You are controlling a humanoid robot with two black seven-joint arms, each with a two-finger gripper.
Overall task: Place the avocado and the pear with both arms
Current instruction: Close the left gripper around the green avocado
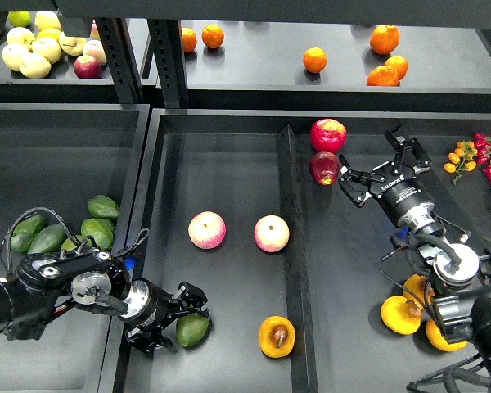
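**Avocado and pear in centre tray**

Avocado [192, 329] lies at the tray's [229, 155] front-left corner, just beside the open jaws of the left gripper [182, 315], whose arm reaches in low from the left. Pear [277, 336] rests cut face up just right of it. Right gripper [375, 168] hovers over the right tray, jaws wide, beside two red apples [327, 149].

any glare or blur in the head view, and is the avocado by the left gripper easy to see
Head view: sharp overall, no motion blur; soft glare patches on the black tray floor, small highlights on the two apples. The avocado is dark, partly hidden by the left gripper fingers, against the dark tray; the halved pear stands out clearly.
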